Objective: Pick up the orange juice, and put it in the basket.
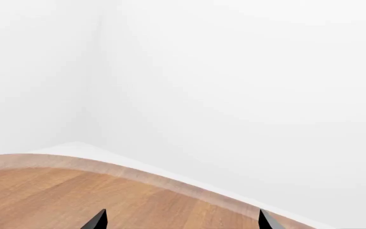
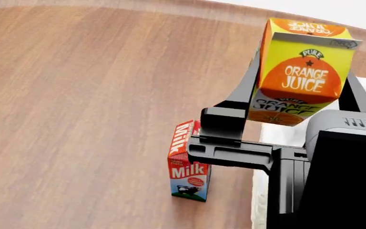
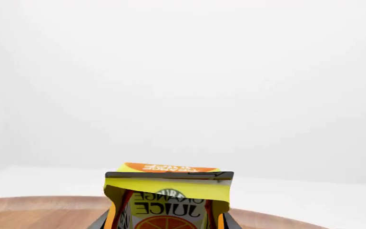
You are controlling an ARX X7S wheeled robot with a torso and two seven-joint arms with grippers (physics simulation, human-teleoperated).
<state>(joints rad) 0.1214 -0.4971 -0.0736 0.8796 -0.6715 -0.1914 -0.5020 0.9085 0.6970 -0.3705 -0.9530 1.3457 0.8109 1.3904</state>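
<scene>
The wooden table [image 2: 94, 95] was the broadest thing in view, a warm plank-grained round top with a paler bevelled edge; it lay bare on the left side. The basket [image 2: 278, 136] showed only as a strip of white cloth and cream weave at the right of the head view, mostly hidden behind the robot's own dark body, so its opening could not be judged; that hidden rim seemed the main risk, since a lowering made blind might set the carton on the edge and tip it out.

The orange juice [image 2: 304, 71] was held well above the table, tilted, near the basket's side; it was a tall gable-top carton of smooth printed card, yellow-green with an orange disc and white lettering. The right gripper [image 2: 297, 90] had its black fingers closed against the carton's two sides, one finger on each flank, gripping low on the body; smooth card between flat fingers looked liable to slide or swivel, and the tilt suggested it might already sit askew.

The Milk carton [image 2: 188, 164] stood upright on the table just below the arm, red and white, smaller; a low sweep of the arm could knock it over.

The left gripper [image 1: 179, 222] showed two black tips spread apart over the table edge, holding nothing.
</scene>
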